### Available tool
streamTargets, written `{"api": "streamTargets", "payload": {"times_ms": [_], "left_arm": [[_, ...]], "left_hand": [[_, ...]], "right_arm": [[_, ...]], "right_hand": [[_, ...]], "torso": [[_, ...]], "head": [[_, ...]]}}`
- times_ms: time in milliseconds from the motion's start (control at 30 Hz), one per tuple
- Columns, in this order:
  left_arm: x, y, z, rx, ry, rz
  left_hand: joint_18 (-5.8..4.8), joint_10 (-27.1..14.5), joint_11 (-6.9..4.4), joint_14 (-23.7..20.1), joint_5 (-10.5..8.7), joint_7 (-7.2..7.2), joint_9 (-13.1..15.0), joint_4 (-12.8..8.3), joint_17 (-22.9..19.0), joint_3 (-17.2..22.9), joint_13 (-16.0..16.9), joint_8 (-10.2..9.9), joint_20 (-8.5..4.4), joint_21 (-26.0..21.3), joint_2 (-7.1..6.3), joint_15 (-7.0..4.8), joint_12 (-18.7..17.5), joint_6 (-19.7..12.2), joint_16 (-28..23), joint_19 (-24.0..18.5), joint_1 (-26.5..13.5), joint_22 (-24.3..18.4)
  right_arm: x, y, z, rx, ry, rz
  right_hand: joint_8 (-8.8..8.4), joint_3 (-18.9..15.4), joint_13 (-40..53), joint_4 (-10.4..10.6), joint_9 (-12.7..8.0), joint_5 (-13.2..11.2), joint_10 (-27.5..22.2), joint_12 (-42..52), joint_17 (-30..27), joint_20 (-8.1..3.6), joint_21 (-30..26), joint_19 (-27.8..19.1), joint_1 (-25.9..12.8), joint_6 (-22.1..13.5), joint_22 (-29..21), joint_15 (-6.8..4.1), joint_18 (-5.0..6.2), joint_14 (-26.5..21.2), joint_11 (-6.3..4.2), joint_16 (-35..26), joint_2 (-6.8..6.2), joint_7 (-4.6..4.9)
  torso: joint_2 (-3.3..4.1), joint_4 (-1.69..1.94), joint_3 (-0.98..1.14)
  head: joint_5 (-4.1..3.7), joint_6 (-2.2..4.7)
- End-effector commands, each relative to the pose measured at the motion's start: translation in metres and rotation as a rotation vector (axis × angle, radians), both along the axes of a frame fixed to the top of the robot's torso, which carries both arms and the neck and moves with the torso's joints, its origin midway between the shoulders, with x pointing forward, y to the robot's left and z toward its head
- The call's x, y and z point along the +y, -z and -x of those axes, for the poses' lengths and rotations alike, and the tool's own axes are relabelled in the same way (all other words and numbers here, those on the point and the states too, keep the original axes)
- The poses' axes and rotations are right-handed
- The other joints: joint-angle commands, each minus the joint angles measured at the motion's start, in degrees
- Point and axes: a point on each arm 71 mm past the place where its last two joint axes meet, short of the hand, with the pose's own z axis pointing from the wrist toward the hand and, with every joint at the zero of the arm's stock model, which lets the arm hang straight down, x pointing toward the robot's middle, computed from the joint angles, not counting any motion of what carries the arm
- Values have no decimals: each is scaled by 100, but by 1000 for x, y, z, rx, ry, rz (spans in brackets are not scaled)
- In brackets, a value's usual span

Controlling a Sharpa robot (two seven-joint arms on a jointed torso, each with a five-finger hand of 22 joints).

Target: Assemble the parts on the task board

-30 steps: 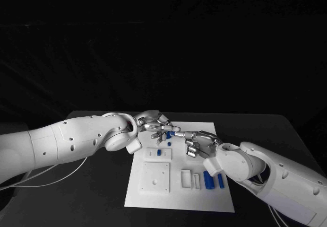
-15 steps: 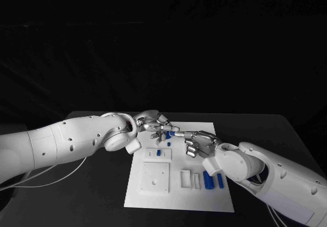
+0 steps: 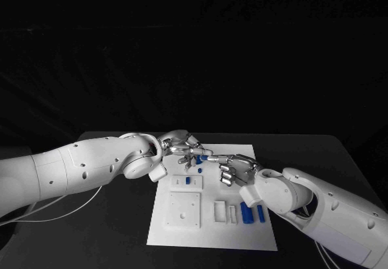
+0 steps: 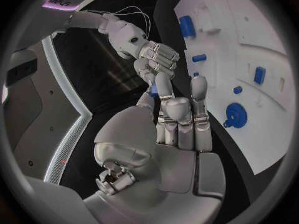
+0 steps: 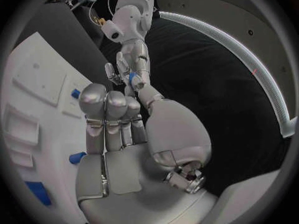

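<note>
Unchanged since a second ago: left hand [image 3: 184, 147] and right hand [image 3: 234, 170] pinch small blue part [image 3: 199, 159] above task board [image 3: 212, 232] far edge. Part axis unclear.

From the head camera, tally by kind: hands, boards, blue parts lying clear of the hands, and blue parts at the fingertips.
Hands: 2, left hand and right hand
Task board: 1
Blue parts clear of the hands: 4, two long bars and two short pieces
Blue part at the fingertips: 1
Total: 8
</note>
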Motion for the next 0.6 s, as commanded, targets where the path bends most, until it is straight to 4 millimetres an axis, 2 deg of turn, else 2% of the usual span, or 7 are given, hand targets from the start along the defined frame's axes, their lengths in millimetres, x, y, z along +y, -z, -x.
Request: {"api": "streamTargets", "payload": {"times_ms": [33, 200, 267, 367, 400, 600], "left_arm": [[-7, 1, 3, 4, 31, 2], [-7, 1, 3, 4, 25, -2], [-7, 1, 2, 3, 22, -3], [-7, 1, 2, 2, 18, -5], [-6, 1, 2, 2, 15, -5], [-6, 1, 1, -1, 3, -6]], "left_hand": [[-105, 274, -42, -17, -61, -118, -26, -553, -22, 557, 5, -41, -10, -40, -16, -16, -16, -34, -44, -10, 50, 11], [-110, 273, -34, -36, -97, -107, -116, -493, -72, 508, 6, -113, -9, -59, -49, -14, -37, -44, -70, -16, 62, 25], [-114, 268, -22, -47, -92, -93, -350, -486, -111, 501, 3, -264, -9, -73, -76, -10, -61, -26, -92, -18, 101, 34], [-121, 274, -15, -55, -95, -67, -585, -443, -137, 465, 6, -387, -17, -89, -124, -14, -73, -38, -102, -16, 96, 44], [-125, 268, -10, -61, -92, -52, -838, -411, -151, 455, 6, -493, -19, -98, -144, -13, -85, 10, -109, -7, 111, 54], [-128, 269, -5, -67, -105, -44, -1168, -315, -187, 379, 14, -513, -17, -131, -224, -10, -103, -28, -128, 1, 115, 77]], "right_arm": [[3, -4, -1, -18, 5, -32], [3, -4, -1, -22, 9, -38], [3, -4, -2, -29, 6, -44], [3, -5, -2, -36, 1, -50], [3, -5, -2, -39, 0, -51], [4, -5, -2, -46, -5, -50]], "right_hand": [[19, 98, 6, -16, 13, 3, 38, 7, 11, -52, 12, 29, 3, 80, 547, -43, -51, -7, -11, 6, 2, 3], [20, 293, 36, -44, 30, -1, 61, 9, 26, -65, 41, 20, -55, 143, 550, -50, -71, -9, -22, 12, -41, -10], [23, 333, 63, -54, 37, 5, 80, 29, 29, -67, 52, 16, -63, 165, 551, -52, -75, -12, -26, 12, -54, -14], [18, 366, 98, -69, 38, 6, 88, 47, 40, -67, 49, 6, -77, 198, 549, -51, -82, -20, -30, 21, -70, -21], [24, 367, 99, -75, 39, 7, 87, 47, 43, -68, 51, 5, -75, 209, 549, -50, -82, -20, -34, 24, -76, -23], [21, 381, 127, -90, 32, 14, 96, 54, 53, -70, 57, 0, -84, 246, 548, -51, -78, -23, -52, 31, -90, -33]], "torso": [[-2, -2, -1], [0, -1, 1], [1, -1, 1], [1, -3, 2], [0, -3, 3], [0, -2, 2]], "head": [[-1, -2], [-2, -4], [-4, -5], [-3, -3], [-3, -5], [-6, -5]]}}
